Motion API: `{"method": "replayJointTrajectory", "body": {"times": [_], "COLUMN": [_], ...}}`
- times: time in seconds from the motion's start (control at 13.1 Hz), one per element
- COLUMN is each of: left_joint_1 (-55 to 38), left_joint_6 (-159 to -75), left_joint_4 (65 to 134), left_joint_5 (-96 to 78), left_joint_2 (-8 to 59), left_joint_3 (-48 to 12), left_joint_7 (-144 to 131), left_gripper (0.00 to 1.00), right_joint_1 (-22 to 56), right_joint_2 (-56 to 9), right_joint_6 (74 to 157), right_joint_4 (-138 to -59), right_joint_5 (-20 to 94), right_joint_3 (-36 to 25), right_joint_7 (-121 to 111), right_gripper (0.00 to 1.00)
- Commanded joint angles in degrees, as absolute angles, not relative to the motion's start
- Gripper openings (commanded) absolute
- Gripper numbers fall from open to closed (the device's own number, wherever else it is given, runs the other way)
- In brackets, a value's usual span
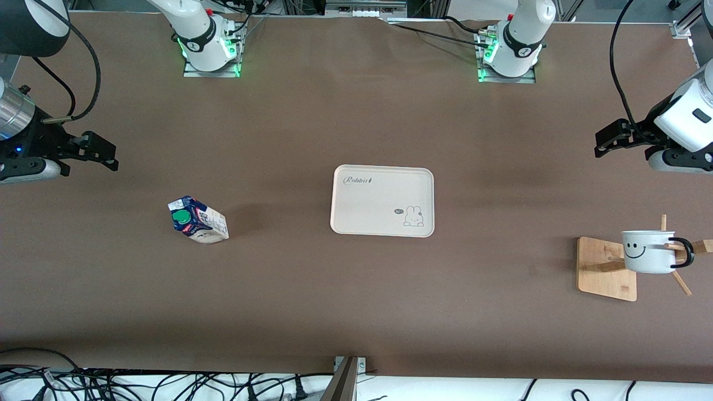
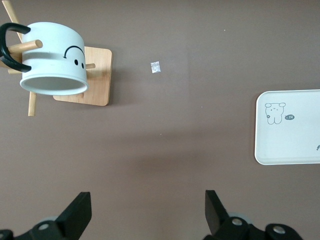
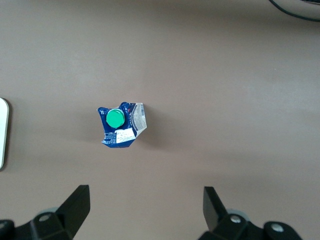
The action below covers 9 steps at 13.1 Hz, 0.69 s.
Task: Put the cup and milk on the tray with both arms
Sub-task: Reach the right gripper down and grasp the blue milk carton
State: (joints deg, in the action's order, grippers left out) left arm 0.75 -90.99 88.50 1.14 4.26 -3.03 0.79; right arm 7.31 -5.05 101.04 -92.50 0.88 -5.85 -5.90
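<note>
- the cup (image 1: 649, 252) hung on a wooden stand (image 1: 606, 268) at the left arm's end.
- the milk (image 1: 198, 220) stood upright toward the right arm's end; the tray (image 1: 382, 200) lay mid-table.
- the left gripper (image 1: 604, 140) and right gripper (image 1: 107, 154) were wide open, holding nothing.

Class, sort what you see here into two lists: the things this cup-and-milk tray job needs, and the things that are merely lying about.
Belongs to the job:
- cup, hanging on a peg
- milk, standing on the table
- tray, nothing on it
- left gripper, open, up in the air
- right gripper, open, up in the air

Just there:
- wooden stand holding the cup
- small scrap on the table
- cables along the table edge
</note>
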Motion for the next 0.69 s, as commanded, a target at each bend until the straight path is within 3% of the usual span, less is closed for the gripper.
{"method": "replayJointTrajectory", "body": {"times": [0.0, 0.61], "left_joint_1": [0.44, 0.44], "left_joint_6": [-89.65, -89.65], "left_joint_4": [86.84, 86.84], "left_joint_5": [1.85, 1.85], "left_joint_2": [4.92, 4.83], "left_joint_3": [-2.99, -2.99], "left_joint_7": [1.76, 1.76], "left_gripper": [1.00, 1.00], "right_joint_1": [7.38, 6.86], "right_joint_2": [-4.83, -5.44], "right_joint_6": [101.16, 101.34], "right_joint_4": [-92.81, -92.64], "right_joint_5": [-0.09, 0.61], "right_joint_3": [-5.62, -5.89], "right_joint_7": [-5.98, -6.85], "right_gripper": [1.00, 1.00]}}
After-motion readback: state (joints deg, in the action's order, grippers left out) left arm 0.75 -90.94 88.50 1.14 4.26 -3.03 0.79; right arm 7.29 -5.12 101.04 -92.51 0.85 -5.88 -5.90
